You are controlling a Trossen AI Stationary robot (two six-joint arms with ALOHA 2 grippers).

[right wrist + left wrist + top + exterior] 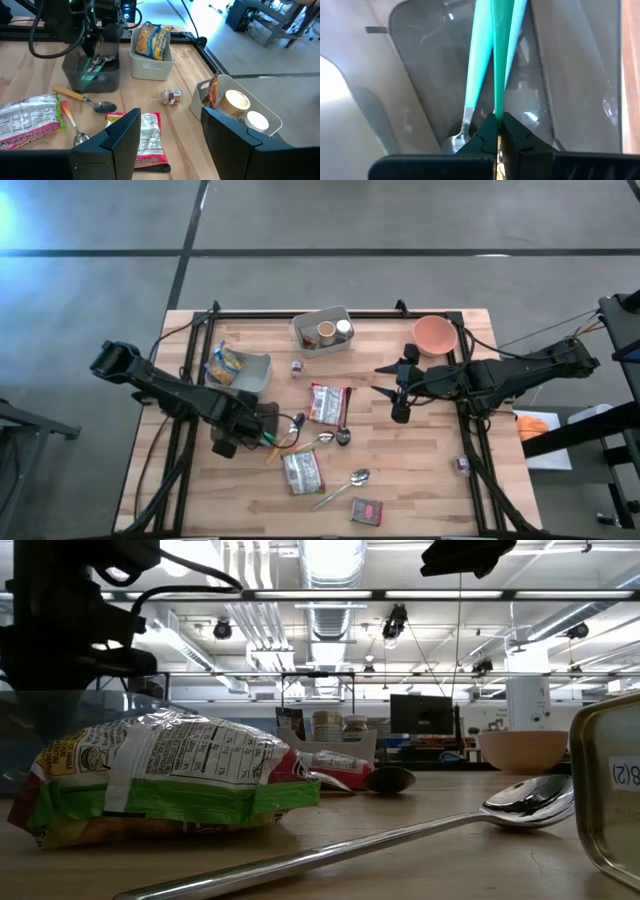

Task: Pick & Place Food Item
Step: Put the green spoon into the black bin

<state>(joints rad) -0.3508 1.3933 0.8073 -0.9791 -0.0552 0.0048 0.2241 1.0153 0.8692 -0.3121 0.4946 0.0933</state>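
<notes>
Overhead, the wooden table carries both arms. The left gripper sits low over a dark bin near the table's middle-left, its fingers pressed together on a green-handled utensil. The right gripper hangs over the right half, fingers apart and holding nothing. A red-and-white snack packet lies between the two grippers, a green-edged packet nearer the front, and a yellow snack bag stands in a grey tub on the left. A far grey bin holds lidded jars, and an orange bowl stands far right.

From table height, the green-edged packet fills the left foreground, with a long spoon lying to its right.

Left wrist camera: the closed fingers pinch a teal handle inside the dark bin.

Right wrist camera: its own fingers stand well apart above the red-and-white packet; beyond, a small jar lies on its side and the yellow bag stands in its tub.
</notes>
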